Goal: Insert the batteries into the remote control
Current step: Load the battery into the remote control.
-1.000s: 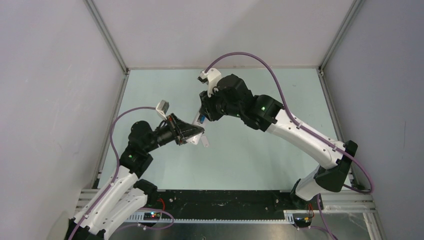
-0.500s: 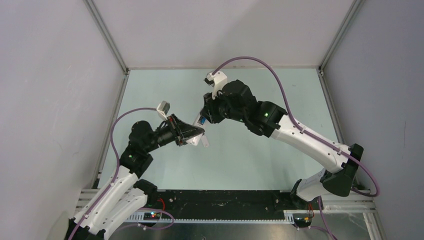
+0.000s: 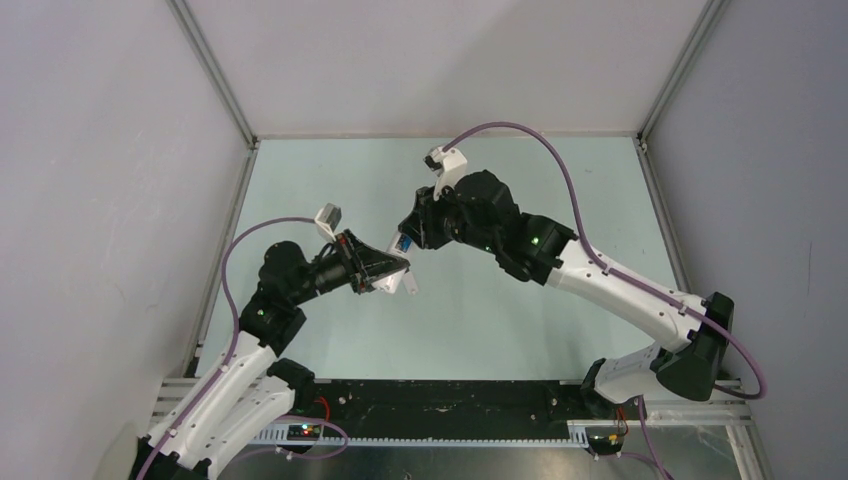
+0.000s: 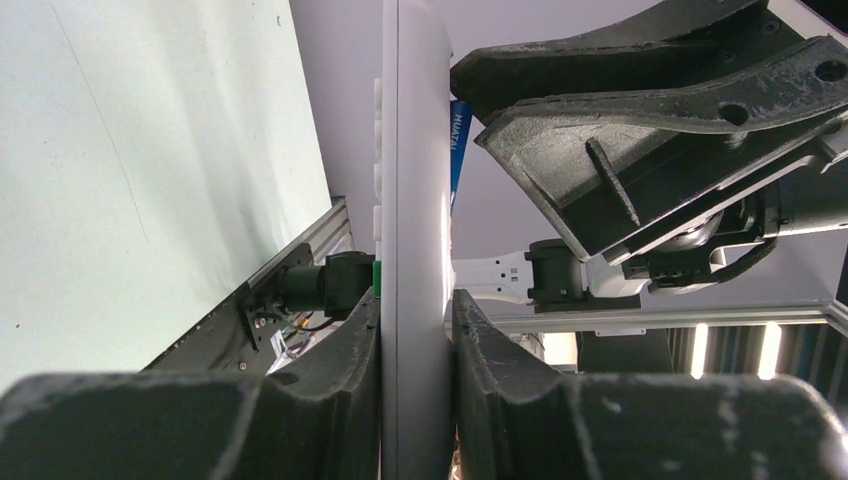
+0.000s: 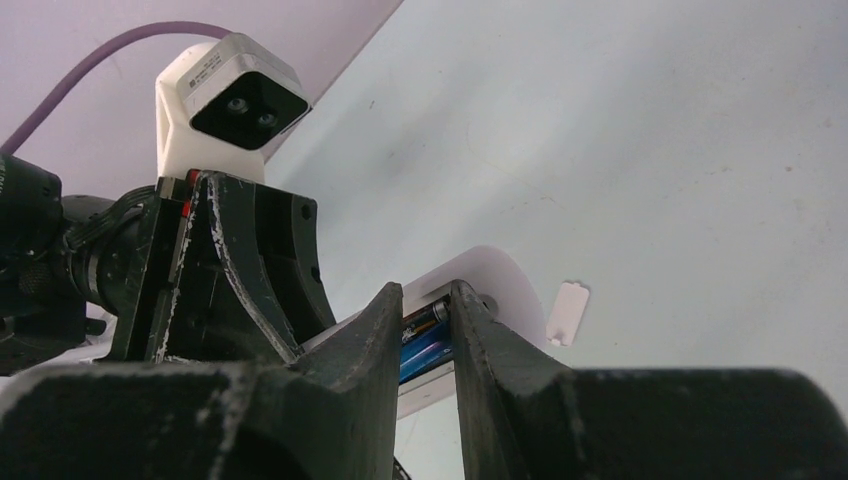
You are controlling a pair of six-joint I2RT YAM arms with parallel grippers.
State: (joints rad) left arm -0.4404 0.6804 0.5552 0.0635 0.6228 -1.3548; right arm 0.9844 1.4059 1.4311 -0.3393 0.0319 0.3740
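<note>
My left gripper point(image 4: 413, 300) is shut on the white remote control point(image 4: 412, 200), which it holds edge-on above the table; its buttons face left. The remote's open back point(image 5: 490, 275) faces my right gripper point(image 5: 428, 295). That gripper is part open around the blue battery point(image 5: 425, 352), and its fingertips reach into the battery bay. A dark battery point(image 5: 425, 318) lies in the bay right beside the blue one. From the left wrist, the blue battery point(image 4: 456, 140) shows between the remote and the right fingers. From above, both grippers meet at mid-table, left gripper point(image 3: 393, 270) and right gripper point(image 3: 405, 241).
A small white battery cover point(image 5: 567, 313) lies flat on the pale green table point(image 3: 500, 320) below the remote. Grey walls and an aluminium frame point(image 3: 215, 75) close in the table on three sides.
The right arm's wrist and elbow have swung to the right while its fingertips stay at the remote. The left arm and the remote have not moved.
</note>
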